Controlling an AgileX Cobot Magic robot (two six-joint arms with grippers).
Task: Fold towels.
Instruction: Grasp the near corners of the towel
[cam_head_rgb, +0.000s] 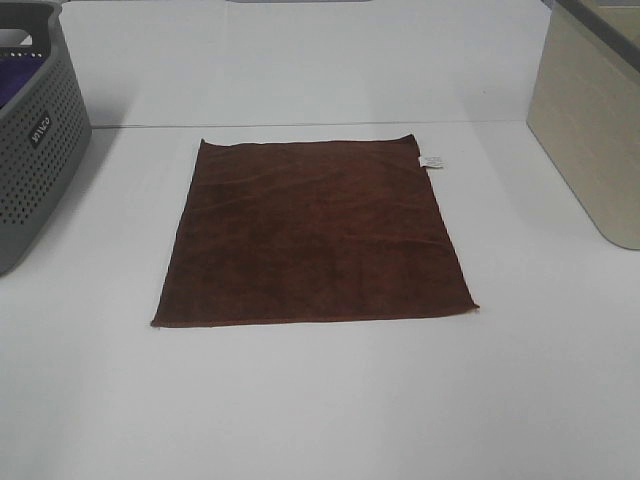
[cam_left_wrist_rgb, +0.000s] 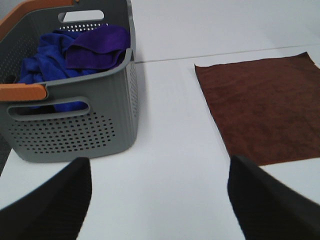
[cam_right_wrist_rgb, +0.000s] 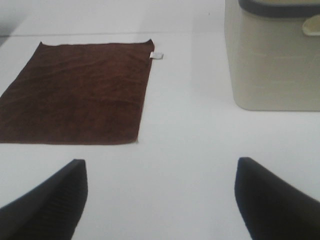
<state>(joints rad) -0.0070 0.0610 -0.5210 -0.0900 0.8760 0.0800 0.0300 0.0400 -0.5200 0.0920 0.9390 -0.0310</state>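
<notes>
A dark reddish-brown square towel lies flat and unfolded on the white table, with a small white label at its far right corner. It also shows in the left wrist view and in the right wrist view. My left gripper is open and empty, over bare table to the left of the towel. My right gripper is open and empty, over bare table to the right of the towel. Neither gripper shows in the exterior high view.
A grey perforated basket stands at the left edge; in the left wrist view it holds blue and purple cloths. A beige bin stands at the right, also in the right wrist view.
</notes>
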